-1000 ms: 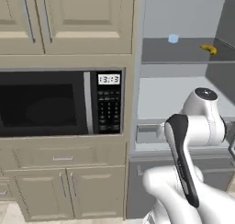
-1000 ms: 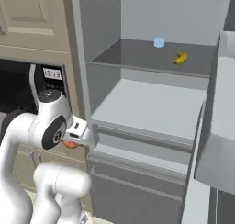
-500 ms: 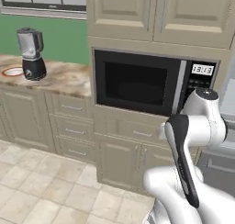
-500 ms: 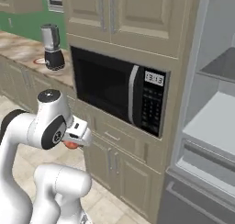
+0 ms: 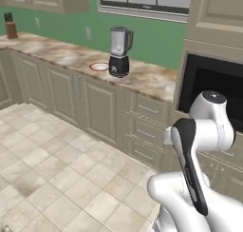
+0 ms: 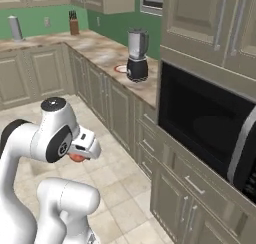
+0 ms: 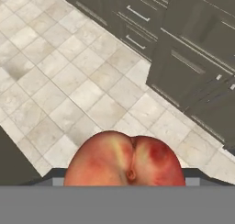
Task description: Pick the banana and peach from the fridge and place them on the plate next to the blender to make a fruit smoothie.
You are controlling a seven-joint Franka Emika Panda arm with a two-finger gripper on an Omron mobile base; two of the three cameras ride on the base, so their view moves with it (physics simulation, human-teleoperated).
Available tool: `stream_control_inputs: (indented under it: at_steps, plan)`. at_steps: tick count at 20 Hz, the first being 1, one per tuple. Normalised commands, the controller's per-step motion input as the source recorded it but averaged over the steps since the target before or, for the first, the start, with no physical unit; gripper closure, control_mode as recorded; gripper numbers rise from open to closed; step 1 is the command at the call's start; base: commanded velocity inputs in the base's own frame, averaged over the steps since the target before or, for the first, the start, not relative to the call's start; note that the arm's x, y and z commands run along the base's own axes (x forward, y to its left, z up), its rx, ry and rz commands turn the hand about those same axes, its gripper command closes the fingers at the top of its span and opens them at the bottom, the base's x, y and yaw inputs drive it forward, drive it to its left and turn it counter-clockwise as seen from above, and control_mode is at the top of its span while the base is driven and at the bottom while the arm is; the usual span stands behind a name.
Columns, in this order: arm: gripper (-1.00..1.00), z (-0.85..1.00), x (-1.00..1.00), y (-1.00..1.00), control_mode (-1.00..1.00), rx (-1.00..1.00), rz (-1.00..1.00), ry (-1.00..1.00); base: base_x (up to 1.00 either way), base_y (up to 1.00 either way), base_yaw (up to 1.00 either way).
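The red-orange peach [image 7: 123,158] sits between the jaws of my gripper [image 6: 80,154], which is shut on it and held close to the arm's body above the tiled floor. In the right base view the peach [image 6: 75,158] peeks out under the hand. The blender [image 5: 119,53] with its black base and clear jar stands on the marble counter [image 5: 64,55]. Just left of it lies the white, red-rimmed plate [image 5: 99,66], with nothing on it. Both also show in the right base view: blender [image 6: 137,55], plate [image 6: 121,68]. The banana and the fridge are out of view.
The black-fronted microwave [image 6: 210,122] is built into the cabinets to my right. Drawers and cabinet doors [image 5: 99,110] run below the counter. A knife block [image 5: 10,29] stands at the counter's far left. Open tiled floor [image 5: 52,174] lies between me and the counter.
The whole scene has swung: the open fridge, then the microwave, have slid off to the right, and the counter with blender and plate has come into view. The peach stays in the gripper.
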Motion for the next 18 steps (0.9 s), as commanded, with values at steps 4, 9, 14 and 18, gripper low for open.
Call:
stream_control_inputs:
  at_steps: [4, 9, 14, 18]
  plan:
    - [1.0, 0.0, 0.0, 0.0, 1.0, 0.0, 0.0, 0.0, 1.0, 0.8, 0.07]
    - [1.0, 0.0, 0.0, 0.0, 1.0, 0.0, 0.0, 0.0, 1.0, 0.66, 0.0]
    - [1.0, 0.0, 0.0, 0.0, 1.0, 0.0, 0.0, 0.0, 1.0, 0.13, -0.02]
    - [1.0, 0.0, 0.0, 0.0, 1.0, 0.0, 0.0, 0.0, 1.0, -0.29, 0.07]
